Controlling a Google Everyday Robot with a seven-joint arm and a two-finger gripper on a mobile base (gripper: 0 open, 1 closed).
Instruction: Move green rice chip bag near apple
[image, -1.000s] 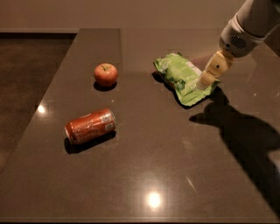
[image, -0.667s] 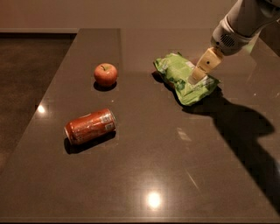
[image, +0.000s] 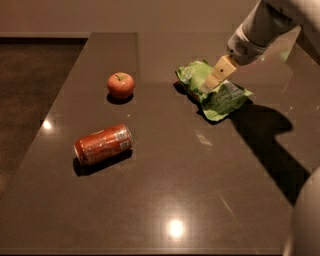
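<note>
**A:** Camera view first. What holds anything here?

**B:** Two packages on the dark table (image: 200, 200). The green rice chip bag (image: 229, 97) lies flat and crinkled at the far right, label panel up. An orange-red soda can (image: 103, 145) lies on its side at the near left. What is inside either one is hidden.

**A:** And the apple?

**B:** The apple (image: 120, 85) sits upright at the far left, stem up. It is well apart from the bag, with bare tabletop between them. The can lies nearer the camera than the apple and does not touch it.

**A:** Where is the gripper?

**B:** The gripper (image: 207, 89) reaches down from the arm (image: 260, 30) at the upper right. Its tan tip is over the middle of the bag, towards the bag's left half. It is spread, not closed or clamped on the foil, but I cannot tell whether it presses on the bag.

**A:** What has changed since a second ago?

**B:** The gripper was at the bag's right edge then. It has since moved left across the bag and a little lower. The bag, apple and can lie where they did.
</note>
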